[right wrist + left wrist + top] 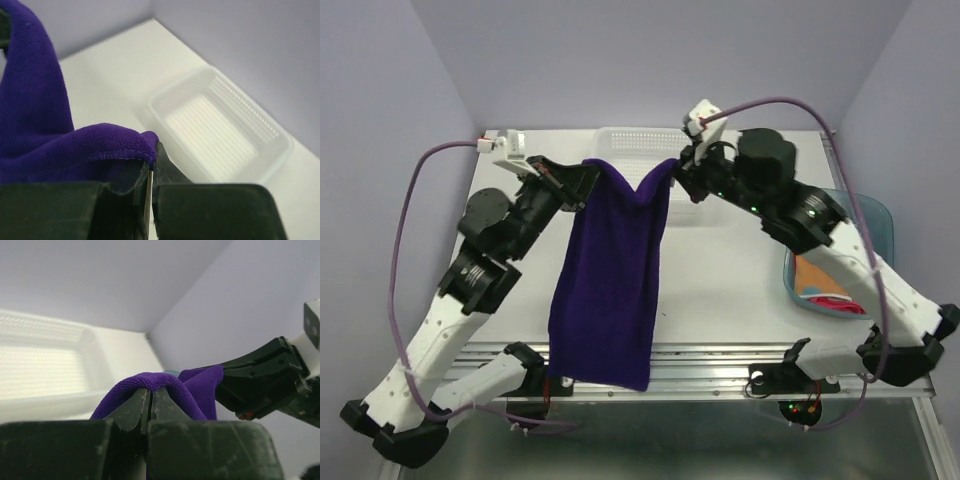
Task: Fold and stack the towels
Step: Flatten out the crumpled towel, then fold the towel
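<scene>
A dark purple towel [610,280] hangs lifted above the table, its lower edge past the near table edge. My left gripper [592,168] is shut on the purple towel's top left corner [150,384]. My right gripper [678,165] is shut on its top right corner [117,140]. The top edge sags in a V between them. The orange dotted towel [817,278] and the pink towel [840,304] lie in the teal tray at the right, partly hidden by my right arm.
A white perforated basket [645,140] stands at the back of the table, behind the lifted towel; it also shows as the basket [225,135] and the basket [45,365]. The translucent teal tray [875,212] sits at the right edge.
</scene>
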You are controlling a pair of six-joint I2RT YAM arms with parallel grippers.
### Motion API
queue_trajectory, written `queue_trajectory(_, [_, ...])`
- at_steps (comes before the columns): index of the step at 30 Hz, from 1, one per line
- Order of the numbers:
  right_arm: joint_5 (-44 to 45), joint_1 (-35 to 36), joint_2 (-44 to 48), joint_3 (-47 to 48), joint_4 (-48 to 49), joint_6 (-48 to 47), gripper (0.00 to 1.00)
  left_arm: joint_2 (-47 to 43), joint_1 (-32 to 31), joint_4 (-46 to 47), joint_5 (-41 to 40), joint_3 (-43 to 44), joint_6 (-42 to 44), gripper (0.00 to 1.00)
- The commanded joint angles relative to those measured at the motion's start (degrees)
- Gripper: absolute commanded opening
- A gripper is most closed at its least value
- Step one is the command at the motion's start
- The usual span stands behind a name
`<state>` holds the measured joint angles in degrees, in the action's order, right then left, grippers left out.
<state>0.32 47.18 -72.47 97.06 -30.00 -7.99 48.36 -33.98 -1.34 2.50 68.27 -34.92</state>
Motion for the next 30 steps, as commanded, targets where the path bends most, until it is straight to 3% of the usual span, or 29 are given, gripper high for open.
queue_trajectory(1, [9.71, -6.45, -9.06, -3.63, 7.84, 0.34, 0.01, 6.55, 2.58, 3.36, -14.17, -3.66, 2.04, 0.0])
queue_trajectory(7, [2.77, -15.79, -21.38, 1.11, 10.4, 1.48, 0.01, 18.85, 12.61, 6.78, -10.77, -2.62, 3.45, 0.0])
queue_trajectory(11, [0.31, -18.17, -27.35, 6.81, 9.96, 1.13, 0.01, 26.25, 18.49, 10.38, -5.06, -0.17, 5.03, 0.0])
queue_trajectory(16, [-2.16, -19.32, -30.45, 8.24, 8.73, 0.34, 0.01, 33.02, 21.41, 10.84, 1.96, 2.39, 5.38, 0.0])
queue_trajectory(24, [-11.64, -19.23, -28.17, 4.11, 6.98, 0.16, 0.01, 28.82, 21.85, 11.19, 2.95, -2.43, 5.56, 0.0])
queue_trajectory(30, [-14.82, -17.92, -21.5, -6.67, 7.06, 3.14, 0.01, 23.37, 21.85, 6.53, 4.09, -8.4, 4.95, 0.0])
